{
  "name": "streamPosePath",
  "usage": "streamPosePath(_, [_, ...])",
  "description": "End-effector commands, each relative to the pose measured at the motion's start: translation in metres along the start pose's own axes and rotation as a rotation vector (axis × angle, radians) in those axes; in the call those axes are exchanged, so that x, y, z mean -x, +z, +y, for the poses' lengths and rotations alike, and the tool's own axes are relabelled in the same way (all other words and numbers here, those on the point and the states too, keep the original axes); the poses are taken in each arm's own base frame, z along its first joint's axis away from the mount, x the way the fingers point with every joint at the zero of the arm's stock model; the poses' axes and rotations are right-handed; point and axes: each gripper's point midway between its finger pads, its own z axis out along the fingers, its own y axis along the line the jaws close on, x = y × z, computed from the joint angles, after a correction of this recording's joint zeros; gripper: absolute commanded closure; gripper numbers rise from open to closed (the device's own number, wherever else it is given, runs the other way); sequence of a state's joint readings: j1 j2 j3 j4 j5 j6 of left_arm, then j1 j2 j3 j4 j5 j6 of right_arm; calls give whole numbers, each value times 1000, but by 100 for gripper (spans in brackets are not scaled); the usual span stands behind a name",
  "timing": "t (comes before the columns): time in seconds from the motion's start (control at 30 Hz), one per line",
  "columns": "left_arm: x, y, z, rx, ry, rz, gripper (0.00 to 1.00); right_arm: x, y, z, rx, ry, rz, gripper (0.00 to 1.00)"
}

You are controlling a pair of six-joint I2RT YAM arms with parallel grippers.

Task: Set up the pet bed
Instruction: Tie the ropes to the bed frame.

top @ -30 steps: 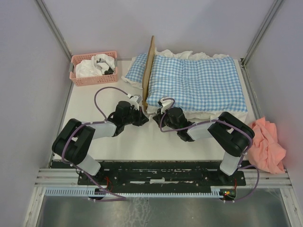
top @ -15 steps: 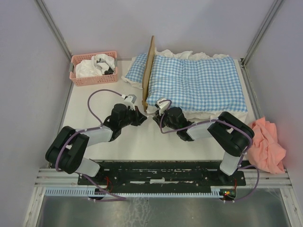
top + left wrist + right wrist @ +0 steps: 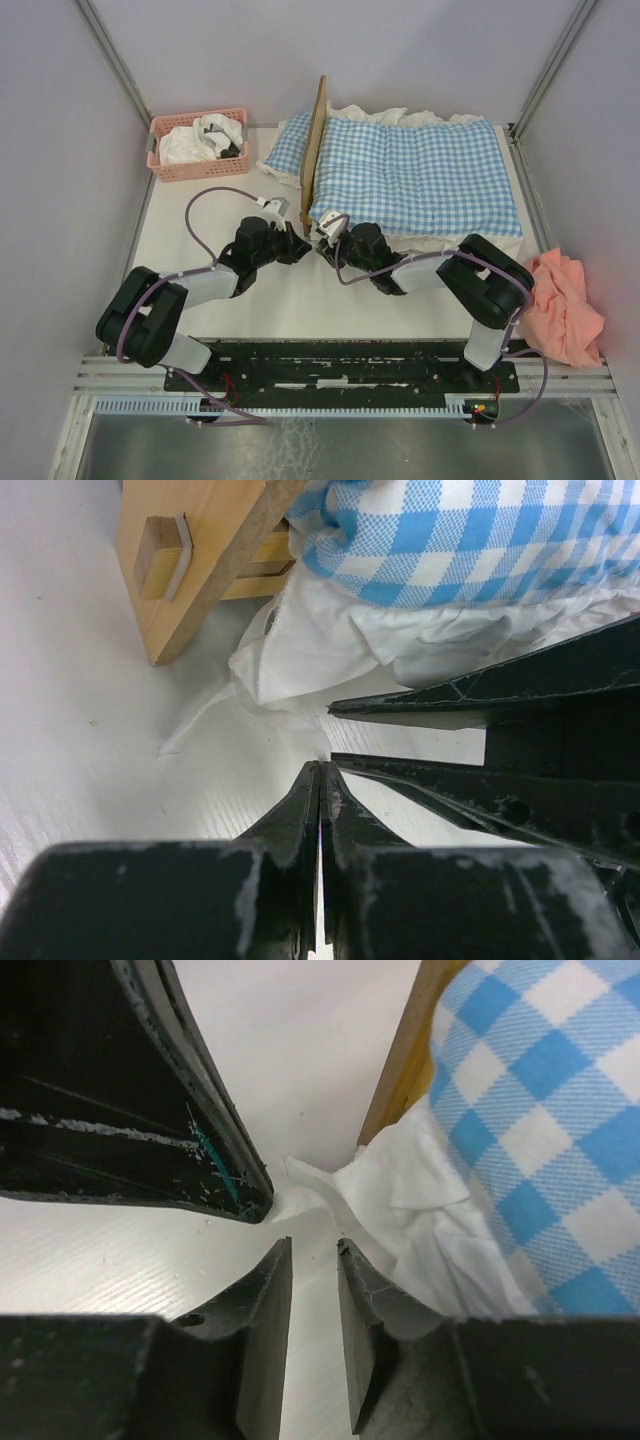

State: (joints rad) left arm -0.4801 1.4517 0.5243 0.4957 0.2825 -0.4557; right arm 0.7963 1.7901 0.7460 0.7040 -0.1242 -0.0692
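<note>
Bed (image 3: 313, 150) sat mid-back on the table (image 3: 290, 300), headboard upright at its left end, quilt (image 3: 420, 170) over it. Your left tool (image 3: 320, 770) was pressed together, empty. Right tool (image 3: 313, 1255) was slightly spread, pinching nothing — both nearly tip to tip at the bed's near-left corner, where the white ruffle (image 3: 400, 1210) spilled out. Likely step: tidying it. Get around the ruffle's edge, stay off the wood, don't drag the quilt. Table was white, smooth — basket (image 3: 197, 145) far left, pink cloth (image 3: 565, 305) off the right edge, plain walls around.
</note>
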Motion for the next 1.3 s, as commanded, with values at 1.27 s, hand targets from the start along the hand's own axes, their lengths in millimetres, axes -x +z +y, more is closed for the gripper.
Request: streamPosePath(1.27, [45,-18,-17,-79,-186,-143,97,37,26,-7,12,233,-374,59])
